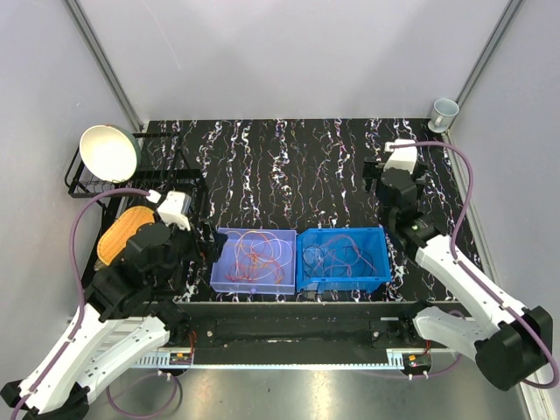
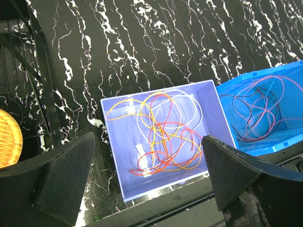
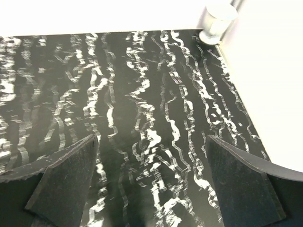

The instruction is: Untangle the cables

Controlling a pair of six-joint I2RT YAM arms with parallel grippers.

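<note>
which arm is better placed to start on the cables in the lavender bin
Left. Its open hand points at the lavender bin of tangled cables; the right hand faces the table near the cup.

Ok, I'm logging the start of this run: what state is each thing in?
Left end effector: open, empty, above the lavender bin.
Right end effector: open, empty, over the table.
Orange-and-white cables: tangled, in the lavender bin.
Red-and-dark cables: loosely tangled, in the blue bin.
Bowl: tilted in the rack.
Cup: upright.

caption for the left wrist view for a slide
Open left hand faces a lilac bin of tangled cables, blue bin alongside
</note>
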